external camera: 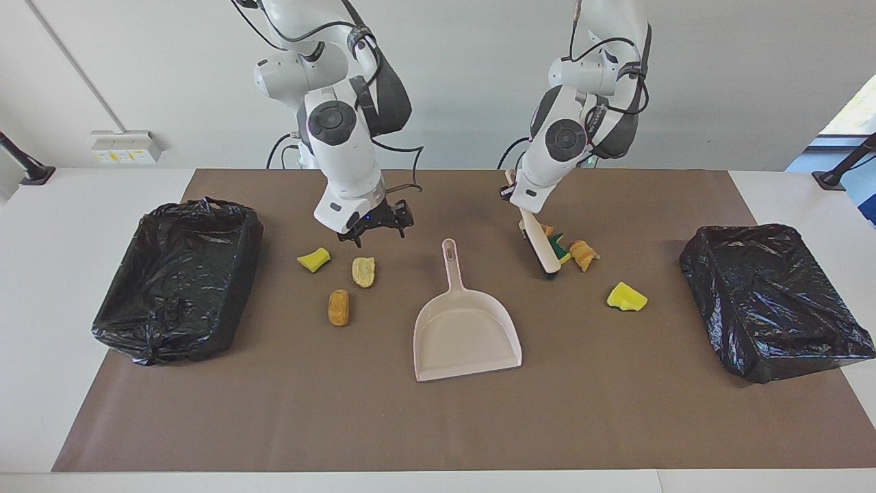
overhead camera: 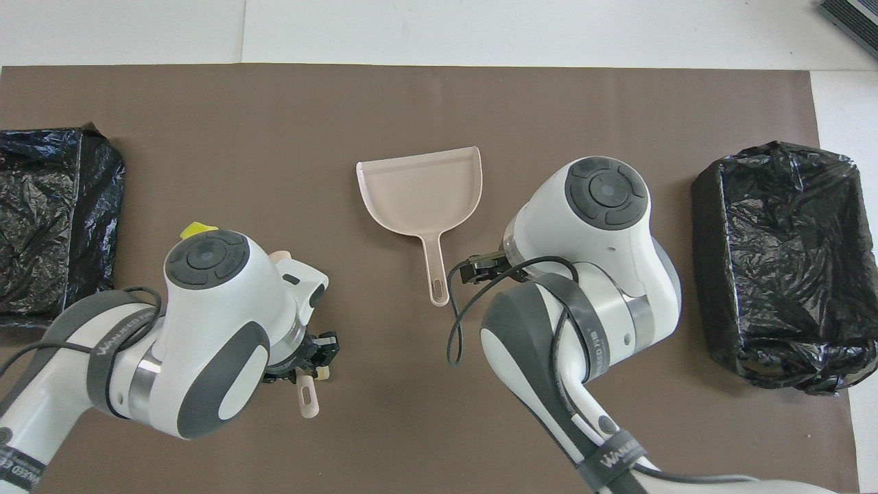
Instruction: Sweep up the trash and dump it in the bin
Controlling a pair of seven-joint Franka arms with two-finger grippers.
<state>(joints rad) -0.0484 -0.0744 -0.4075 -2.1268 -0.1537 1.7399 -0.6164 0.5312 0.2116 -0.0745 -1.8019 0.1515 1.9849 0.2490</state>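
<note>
A brown mat (external camera: 438, 424) covers the white table (external camera: 68, 226). A white socket box (external camera: 126, 146) is mounted on the wall.

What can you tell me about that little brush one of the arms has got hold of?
The brush is a small hand broom with a pale cream handle, plastic by the look, and dark bristles at its lower end. The left claw is shut on the handle's top, so the brush hangs tilted, bristles down on the brown mat. Its head sits against a green-and-yellow sponge scrap, with an orange bread-like piece just beside that.
</note>
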